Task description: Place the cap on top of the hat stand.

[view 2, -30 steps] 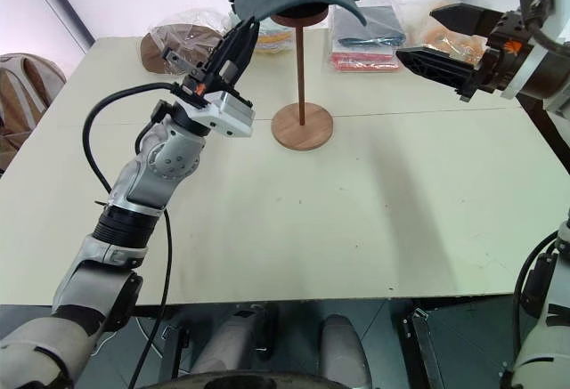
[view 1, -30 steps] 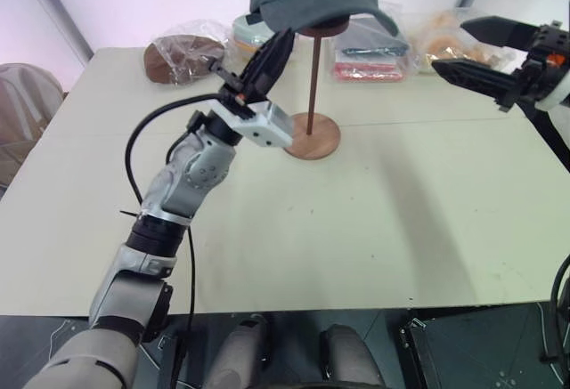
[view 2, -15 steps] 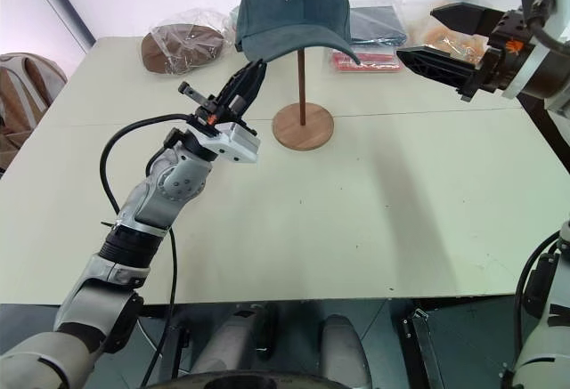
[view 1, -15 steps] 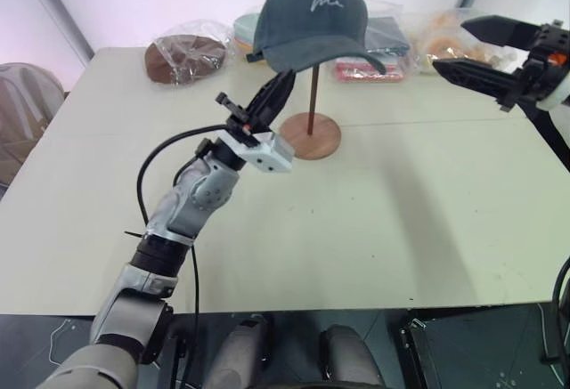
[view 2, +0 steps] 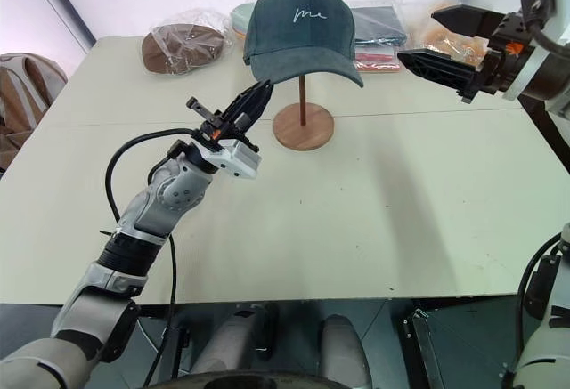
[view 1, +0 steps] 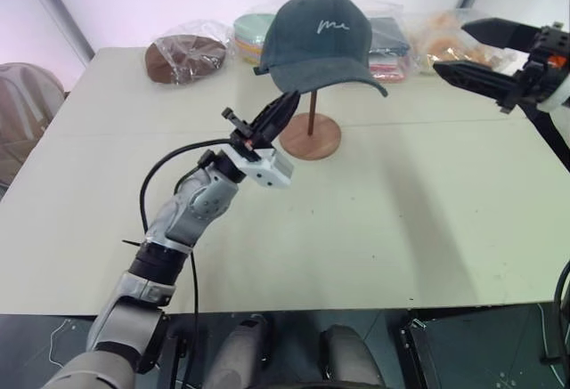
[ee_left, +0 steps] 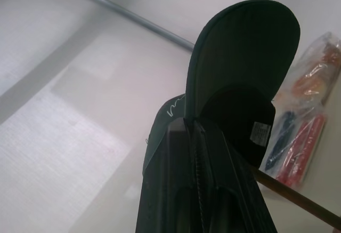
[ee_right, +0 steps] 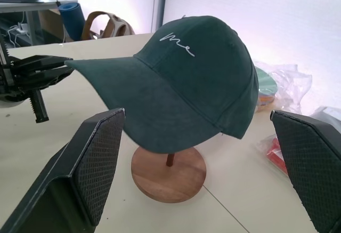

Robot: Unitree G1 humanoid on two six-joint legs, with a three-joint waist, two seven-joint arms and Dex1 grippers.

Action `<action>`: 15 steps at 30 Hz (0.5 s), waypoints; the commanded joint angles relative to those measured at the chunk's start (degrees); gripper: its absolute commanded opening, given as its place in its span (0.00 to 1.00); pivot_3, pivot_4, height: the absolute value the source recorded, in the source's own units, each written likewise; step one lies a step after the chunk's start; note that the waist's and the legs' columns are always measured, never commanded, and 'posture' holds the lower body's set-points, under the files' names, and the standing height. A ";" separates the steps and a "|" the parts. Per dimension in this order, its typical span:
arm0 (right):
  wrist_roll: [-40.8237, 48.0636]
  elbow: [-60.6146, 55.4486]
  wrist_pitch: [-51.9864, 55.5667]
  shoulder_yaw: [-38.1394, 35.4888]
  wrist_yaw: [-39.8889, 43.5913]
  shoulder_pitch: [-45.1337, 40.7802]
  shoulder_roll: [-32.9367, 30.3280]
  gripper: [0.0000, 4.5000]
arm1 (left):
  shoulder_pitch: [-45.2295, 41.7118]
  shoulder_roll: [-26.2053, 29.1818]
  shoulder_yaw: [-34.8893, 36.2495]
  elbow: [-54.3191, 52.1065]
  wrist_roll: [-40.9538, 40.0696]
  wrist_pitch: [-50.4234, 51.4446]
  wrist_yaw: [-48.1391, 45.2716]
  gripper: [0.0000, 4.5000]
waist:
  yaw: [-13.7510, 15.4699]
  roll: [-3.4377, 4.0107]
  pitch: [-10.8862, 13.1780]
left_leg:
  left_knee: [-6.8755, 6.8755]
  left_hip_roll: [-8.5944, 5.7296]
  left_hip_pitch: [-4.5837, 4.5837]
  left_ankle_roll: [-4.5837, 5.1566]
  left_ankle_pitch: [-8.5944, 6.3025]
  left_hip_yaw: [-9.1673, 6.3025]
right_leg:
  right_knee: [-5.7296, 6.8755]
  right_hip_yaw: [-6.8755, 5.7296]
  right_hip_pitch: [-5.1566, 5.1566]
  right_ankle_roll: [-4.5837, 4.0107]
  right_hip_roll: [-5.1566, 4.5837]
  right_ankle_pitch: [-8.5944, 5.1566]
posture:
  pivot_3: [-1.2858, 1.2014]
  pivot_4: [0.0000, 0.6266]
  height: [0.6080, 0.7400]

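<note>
With the cap (view 1: 319, 36) sitting on the hat stand (view 1: 309, 133), the clenched left gripper (view 1: 283, 111) is pinching the edge of its brim, the right gripper (view 1: 463, 48) gaping idle; next, probably letting go and clearing away.

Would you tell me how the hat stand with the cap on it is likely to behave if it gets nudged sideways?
The hat stand looks apt to tip: a thin pole rises from a modest round base. The cap sits high and overhangs the pole, so it may rock or slide off. Being soft fabric, the cap probably adds little weight.
</note>
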 commanded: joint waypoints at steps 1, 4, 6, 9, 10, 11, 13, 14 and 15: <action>0.49 -1.84 -1.02 -1.37 -0.21 -0.65 -1.07 1.00 | 1.40 0.78 1.06 -2.66 -2.40 -1.15 -1.02 0.07 | -0.06 0.00 0.00 | -0.01 0.00 0.00 0.00 0.00 0.00 | 0.00 0.00 0.00 0.00 0.00 0.00 | 0.52 0.24 1.00; 0.35 -1.59 -1.22 -1.01 -0.12 -0.97 -0.99 1.00 | 2.57 1.14 1.14 -3.15 -3.13 -1.50 -1.76 0.34 | -0.04 0.00 0.00 | -0.01 0.01 0.01 0.00 0.00 0.00 | 0.00 0.00 -0.01 0.00 0.01 0.00 | 0.52 0.24 1.00; 0.18 -1.40 -1.47 -0.66 0.15 -1.09 -1.04 1.00 | 3.51 1.31 1.21 -3.45 -3.73 -1.82 -2.28 0.56 | 0.01 0.00 0.00 | 0.00 0.00 0.00 0.00 0.00 0.00 | 0.00 0.00 0.00 0.00 0.00 0.00 | 0.52 0.24 1.00; -0.03 -1.19 -1.68 -0.07 0.88 -1.20 -1.27 1.00 | 5.25 1.78 1.03 -3.92 -4.89 -2.38 -3.62 0.90 | -0.07 0.01 -0.01 | -0.01 0.01 0.00 0.00 0.00 -0.01 | 0.00 0.00 0.00 0.00 0.00 0.00 | 0.52 0.24 1.00; -0.03 -1.22 -1.65 0.10 1.25 -1.13 -1.48 1.00 | 5.78 1.90 0.98 -4.23 -5.26 -2.43 -4.01 0.99 | -0.09 0.01 -0.01 | -0.01 0.01 0.01 0.00 0.00 0.00 | 0.00 0.01 0.00 0.00 -0.01 0.00 | 0.52 0.24 1.00; -0.10 -1.22 -1.70 0.31 1.53 -1.15 -1.61 1.00 | 6.41 2.07 0.99 -4.60 -5.81 -2.50 -4.54 0.99 | -0.07 0.01 -0.01 | -0.01 0.01 0.01 0.00 0.00 0.00 | 0.00 0.01 -0.01 0.00 0.00 0.00 | 0.52 0.24 1.00; -0.23 -1.06 -1.82 0.59 1.78 -1.32 -1.70 1.00 | 7.87 2.50 0.95 -5.44 -7.16 -2.72 -5.98 0.99 | -0.05 0.01 -0.01 | -0.02 0.01 0.01 0.00 0.00 -0.01 | 0.00 0.01 -0.01 0.00 0.00 0.00 | 0.52 0.24 1.00; -0.30 -0.93 -1.91 0.71 1.86 -1.45 -1.70 1.00 | 8.62 2.76 0.78 -5.76 -8.20 -2.88 -6.95 0.99 | -0.04 0.01 -0.01 | -0.01 0.01 0.01 0.00 0.00 0.00 | 0.00 0.01 0.00 0.00 -0.01 0.00 | 0.52 0.24 1.00; -0.40 -0.73 -2.03 0.85 1.97 -1.61 -1.69 1.00 | 9.67 3.29 0.20 -6.41 -9.86 -3.12 -8.71 0.99 | -0.05 0.01 -0.01 | -0.01 0.01 0.01 0.00 0.00 -0.01 | -0.01 0.01 0.00 0.00 -0.01 0.00 | 0.52 0.24 1.00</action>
